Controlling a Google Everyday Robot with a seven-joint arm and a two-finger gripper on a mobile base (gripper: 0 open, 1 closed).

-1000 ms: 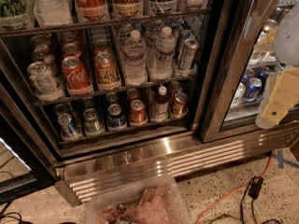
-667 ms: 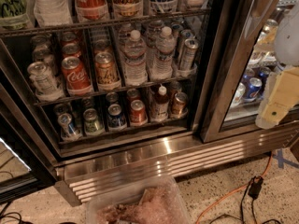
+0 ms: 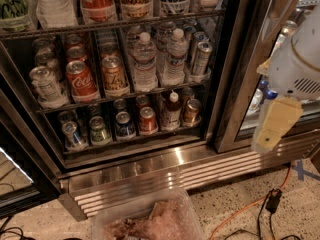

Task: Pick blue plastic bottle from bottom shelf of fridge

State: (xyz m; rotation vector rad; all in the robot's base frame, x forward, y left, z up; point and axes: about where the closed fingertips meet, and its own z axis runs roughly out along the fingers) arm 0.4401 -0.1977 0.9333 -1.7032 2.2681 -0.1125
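Observation:
The blue plastic bottle (image 3: 172, 111) stands upright on the bottom shelf (image 3: 131, 145) of the fridge (image 3: 150, 176), right of centre. It has a white cap and a dark body with a pale label. A red can (image 3: 147, 120) is on its left and a copper can (image 3: 191, 111) on its right. My gripper (image 3: 272, 125), cream-coloured under a white arm housing, hangs at the right in front of the steel door post. It is well right of the bottle, outside the fridge and holding nothing I can see.
Several cans fill the left of the bottom shelf. The rack above holds cans and clear water bottles (image 3: 144, 61). A neighbouring cooler with blue cans (image 3: 261, 94) is at the right. A clear plastic bin (image 3: 150, 221) and an orange cable (image 3: 245, 211) lie on the floor.
My gripper has moved left and a little lower, toward the fridge opening. The bottle and cans have not moved.

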